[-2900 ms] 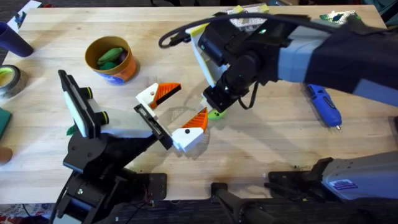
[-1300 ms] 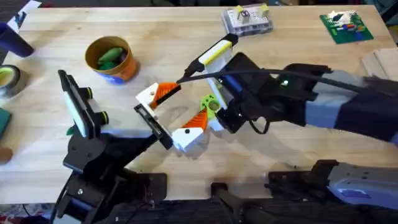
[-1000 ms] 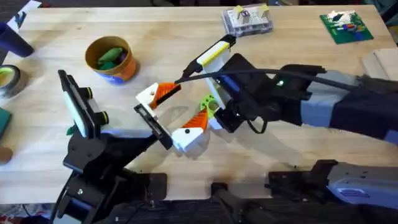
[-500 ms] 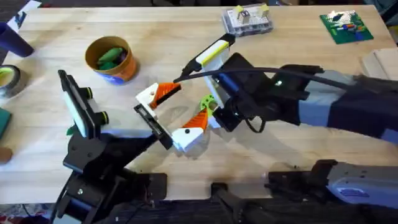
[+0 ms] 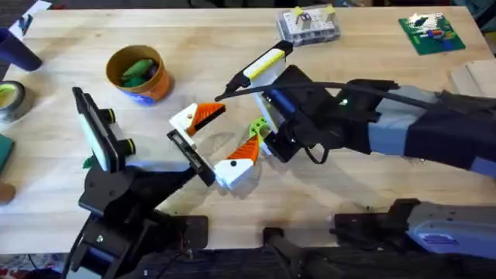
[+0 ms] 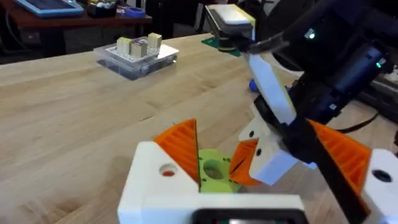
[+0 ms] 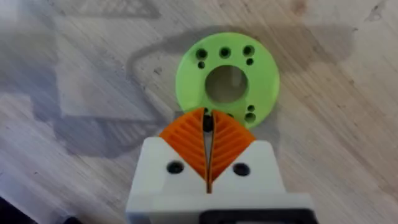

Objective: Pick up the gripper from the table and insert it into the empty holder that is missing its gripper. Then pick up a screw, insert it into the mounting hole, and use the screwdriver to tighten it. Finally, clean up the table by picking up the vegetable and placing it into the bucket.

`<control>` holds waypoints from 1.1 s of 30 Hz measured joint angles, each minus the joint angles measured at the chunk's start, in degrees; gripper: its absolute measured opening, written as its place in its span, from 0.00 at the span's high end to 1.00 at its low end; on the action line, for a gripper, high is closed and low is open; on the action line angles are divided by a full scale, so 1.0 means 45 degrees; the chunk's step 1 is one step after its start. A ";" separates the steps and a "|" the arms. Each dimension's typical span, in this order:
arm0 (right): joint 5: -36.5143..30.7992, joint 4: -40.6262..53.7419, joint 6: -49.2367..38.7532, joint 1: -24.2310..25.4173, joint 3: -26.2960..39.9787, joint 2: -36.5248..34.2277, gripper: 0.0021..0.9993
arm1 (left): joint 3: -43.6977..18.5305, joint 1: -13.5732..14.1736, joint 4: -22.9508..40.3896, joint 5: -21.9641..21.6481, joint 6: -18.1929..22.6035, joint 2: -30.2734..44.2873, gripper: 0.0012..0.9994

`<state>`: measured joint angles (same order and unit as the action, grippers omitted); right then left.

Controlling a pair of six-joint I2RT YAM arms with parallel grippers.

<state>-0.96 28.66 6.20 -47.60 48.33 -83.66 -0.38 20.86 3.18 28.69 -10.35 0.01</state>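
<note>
Wooden bench [image 5: 77, 54], middle: green ring [image 7: 186, 74] lying with rim under closed right end effector [image 7: 207, 124]; judged light, stiff, thin, best gripped at rim. Left end effector [image 5: 232, 128] gaped wide.

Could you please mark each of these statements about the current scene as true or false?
1. The right gripper is closed above the edge of a green ring. True.
2. The bucket is empty. False: green items lie inside it.
3. The left gripper is shut. False: it is open, and the left wrist view shows the green ring between its two fingers.
4. A clear box of small parts sits near the far edge of the table. True.
5. The green ring is a solid disc without holes. False: it has a large central hole and several small holes around it.
</note>
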 joint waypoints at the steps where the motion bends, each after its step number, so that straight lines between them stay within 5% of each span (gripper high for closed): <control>1: 0.0023 0.0088 0.0000 -0.0004 0.0057 0.0000 1.00 | 0.0000 0.0000 0.0000 0.0000 0.0000 -0.0003 0.01; 6: 0.0087 0.1424 0.0000 0.0083 0.0919 0.0000 1.00 | 0.0000 0.0000 0.0000 -0.0001 0.0000 0.0000 0.01; 17: 0.0133 0.5568 -0.0407 0.0788 0.5769 0.0010 1.00 | 0.0000 0.0000 0.0000 0.0131 0.0009 0.0000 0.01; 25: 0.0746 0.6442 -0.0636 0.0578 0.8191 0.0015 1.00 | 0.0000 0.0000 0.0020 0.2383 0.0714 -0.0004 0.01; 33: 0.1566 0.6416 -0.0685 -0.0747 0.8646 0.0015 1.00 | 0.0000 0.0000 0.0107 0.3887 0.0884 0.0000 0.01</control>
<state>6.09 57.53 3.12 -50.96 87.24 -83.59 -0.38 20.86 3.66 46.18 -6.37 0.01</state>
